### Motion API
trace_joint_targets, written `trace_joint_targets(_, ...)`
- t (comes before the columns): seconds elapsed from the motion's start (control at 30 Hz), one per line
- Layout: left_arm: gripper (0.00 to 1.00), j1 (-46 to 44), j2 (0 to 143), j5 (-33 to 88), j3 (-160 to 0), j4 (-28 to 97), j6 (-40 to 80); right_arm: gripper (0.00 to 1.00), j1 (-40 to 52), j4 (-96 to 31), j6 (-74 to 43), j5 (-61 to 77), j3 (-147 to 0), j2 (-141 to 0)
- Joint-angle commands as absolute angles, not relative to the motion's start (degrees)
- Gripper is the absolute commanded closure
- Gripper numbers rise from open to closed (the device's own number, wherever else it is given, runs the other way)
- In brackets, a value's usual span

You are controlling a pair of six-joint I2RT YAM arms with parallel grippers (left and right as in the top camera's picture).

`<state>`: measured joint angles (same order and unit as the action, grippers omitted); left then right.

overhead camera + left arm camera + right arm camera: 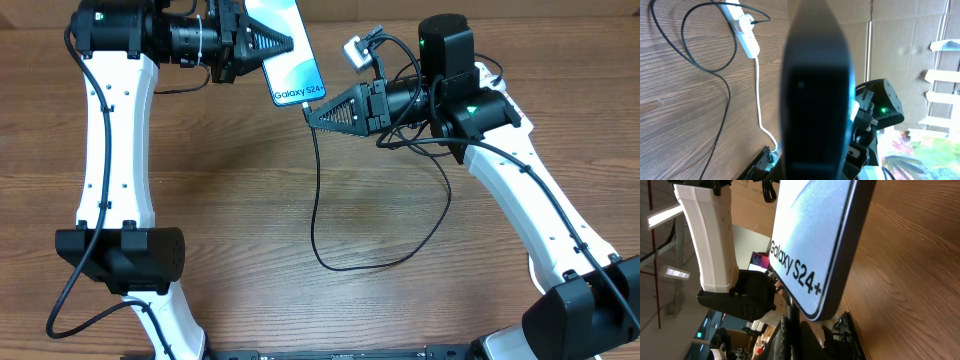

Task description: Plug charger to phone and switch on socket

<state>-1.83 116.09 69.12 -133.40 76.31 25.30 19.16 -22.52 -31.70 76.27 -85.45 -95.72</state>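
— Where the left fingers (265, 43) close, what sits between them?
— The phone (293, 75). They grip it near its far end and hold it tilted above the table (250, 220). The screen faces up and the "Galaxy S24+" end points toward the right arm. In the left wrist view the held phone is a dark blur filling the centre.
— State of the right fingers (340, 108)?
— Drawn narrow on the connector end of the charger (313, 200), tips just beside the phone's lower edge. The right wrist view shows a thin dark stub reaching that edge. Whether it is seated cannot be told.
— Cable routing?
— From the fingertips it drops to the table, loops, and curves back toward the right arm.
— Socket (745, 32)?
— On the table, well apart from the phone. A black cable runs to it, and its white cord (760, 100) trails away. Switch position cannot be told.
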Motion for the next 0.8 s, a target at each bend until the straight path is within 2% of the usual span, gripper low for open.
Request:
trace_joint_targets(0.0,0.96,-1.6,116.0,73.6,-133.4,76.2,23.8,0.96,19.0,-22.3,-31.5,75.9,-86.2,-94.6)
trace_joint_targets(0.77,0.96,-1.6,116.0,73.6,-133.4,76.3,22.9,0.96,19.0,-21.1,-33.0,75.9,-86.2,-94.6)
